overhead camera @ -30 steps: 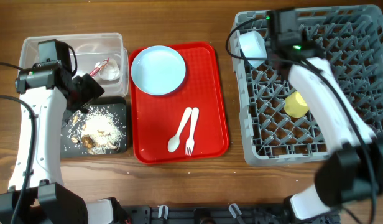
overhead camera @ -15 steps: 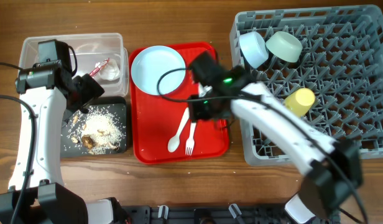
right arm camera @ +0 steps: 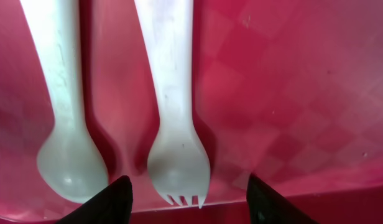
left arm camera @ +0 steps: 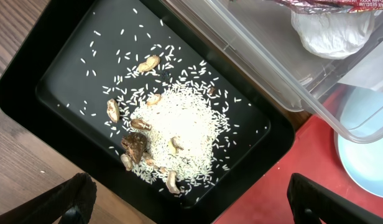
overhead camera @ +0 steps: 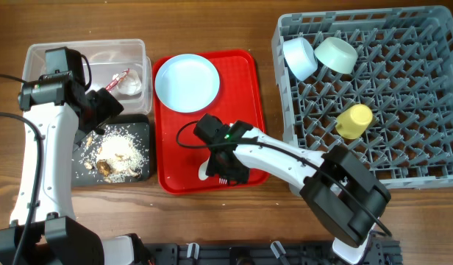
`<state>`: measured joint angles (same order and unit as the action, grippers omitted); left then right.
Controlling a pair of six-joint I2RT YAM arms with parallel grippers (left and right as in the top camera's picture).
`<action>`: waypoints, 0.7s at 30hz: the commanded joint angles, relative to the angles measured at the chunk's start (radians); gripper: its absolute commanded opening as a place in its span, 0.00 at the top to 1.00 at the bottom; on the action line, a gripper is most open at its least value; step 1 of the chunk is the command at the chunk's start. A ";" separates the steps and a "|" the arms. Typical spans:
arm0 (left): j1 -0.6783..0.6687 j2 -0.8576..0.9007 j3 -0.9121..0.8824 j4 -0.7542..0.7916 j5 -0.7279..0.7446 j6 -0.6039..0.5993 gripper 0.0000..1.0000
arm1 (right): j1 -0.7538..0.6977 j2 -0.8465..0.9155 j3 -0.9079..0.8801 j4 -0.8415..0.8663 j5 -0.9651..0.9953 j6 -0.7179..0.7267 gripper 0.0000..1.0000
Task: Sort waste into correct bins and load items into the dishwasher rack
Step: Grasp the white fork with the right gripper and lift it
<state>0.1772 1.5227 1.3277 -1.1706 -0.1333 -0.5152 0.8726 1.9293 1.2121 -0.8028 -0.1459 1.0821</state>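
Observation:
My right gripper (overhead camera: 225, 169) is open and low over the red serving tray (overhead camera: 248, 96). Its jaws straddle the head of the white fork (right arm camera: 176, 143) without touching it. The white spoon (right arm camera: 66, 149) lies just left of the fork. My left gripper (overhead camera: 103, 112) is open and empty above the black tray (overhead camera: 138, 129), which holds rice (left arm camera: 179, 127) and brown scraps (left arm camera: 134, 146). The red-and-white wrapper (overhead camera: 122, 76) lies in the clear tub (overhead camera: 43, 55). The light blue plate (overhead camera: 187, 82) sits on the red tray. The blue bowl (overhead camera: 300, 57), green bowl (overhead camera: 337, 54) and yellow cup (overhead camera: 354, 120) sit in the grey rack (overhead camera: 425, 147).
The right arm stretches from the table's front edge across the wood in front of the rack to the red tray's front rim. The clear tub's wall (left arm camera: 260, 56) overhangs the black tray's far edge. Bare wood (left arm camera: 17, 168) lies left of the black tray.
My right arm has swung from the rack's back left corner to the red tray and come down over the fork. The bowls in the rack are now uncovered. My left arm has not moved.

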 commanded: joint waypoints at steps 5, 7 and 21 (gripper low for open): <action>0.004 -0.016 0.002 -0.001 -0.006 -0.017 0.00 | 0.000 0.011 -0.012 0.076 0.051 -0.117 0.50; 0.004 -0.016 0.002 -0.001 -0.006 -0.017 0.00 | 0.000 0.011 -0.014 0.055 0.044 -0.109 0.54; 0.004 -0.016 0.002 0.000 -0.006 -0.017 0.00 | 0.000 0.011 -0.015 0.016 0.071 -0.047 0.78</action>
<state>0.1772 1.5227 1.3277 -1.1706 -0.1333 -0.5152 0.8726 1.9282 1.2118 -0.7845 -0.0998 1.0271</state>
